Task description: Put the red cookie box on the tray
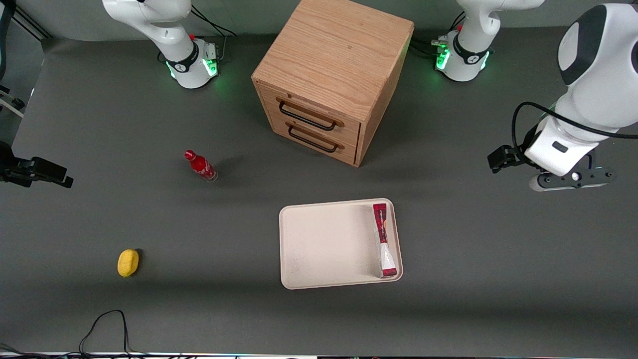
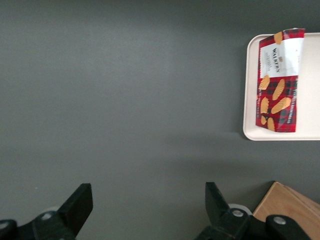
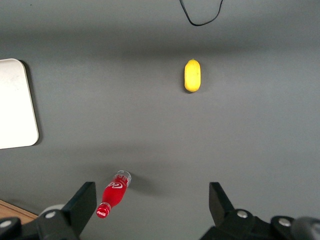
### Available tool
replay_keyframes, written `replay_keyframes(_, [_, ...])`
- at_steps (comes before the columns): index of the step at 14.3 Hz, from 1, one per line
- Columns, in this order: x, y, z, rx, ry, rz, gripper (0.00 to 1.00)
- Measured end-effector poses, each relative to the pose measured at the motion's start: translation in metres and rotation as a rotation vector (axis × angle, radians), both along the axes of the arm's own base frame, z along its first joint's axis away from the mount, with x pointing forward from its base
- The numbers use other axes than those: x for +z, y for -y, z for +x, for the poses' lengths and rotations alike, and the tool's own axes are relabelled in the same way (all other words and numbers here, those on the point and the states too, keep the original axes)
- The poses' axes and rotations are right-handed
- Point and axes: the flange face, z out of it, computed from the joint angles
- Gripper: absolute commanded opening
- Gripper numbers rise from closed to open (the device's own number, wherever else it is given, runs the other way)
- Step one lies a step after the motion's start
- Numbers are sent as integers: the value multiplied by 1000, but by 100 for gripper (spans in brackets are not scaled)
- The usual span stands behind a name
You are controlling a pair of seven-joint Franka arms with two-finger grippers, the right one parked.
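Red cookie box (image 1: 384, 240) on the tray (image 1: 324, 247).
It lies along the tray's short edge toward the working arm's end; the gripper (image 2: 147, 210) hangs well apart from the tray, fingers (image 2: 77, 205) spread, empty.

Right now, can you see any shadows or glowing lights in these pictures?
Front view: green lights glow at both arm bases, and the wooden cabinet throws a soft shadow on the table. Left wrist view: the open gripper, apart from the tray, hangs over bare table, and the red cookie box looks sharp. Right wrist view: the red bottle casts a faint shadow.
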Motion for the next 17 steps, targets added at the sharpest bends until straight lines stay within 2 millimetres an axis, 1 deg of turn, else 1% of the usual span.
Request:
replay_keyframes(2, [0, -23, 2, 7, 1, -9, 100])
replay_keyframes(4, [1, -41, 5, 25, 11, -18, 100])
replay_keyframes(7, [2, -54, 6, 48, 12, -23, 100])
replay_keyframes(10, [11, -70, 6, 81, 7, -63, 100])
replay_keyframes(13, [21, -73, 6, 62, 10, -72, 100])
replay_keyframes(17, [19, -71, 6, -27, 1, -73, 100])
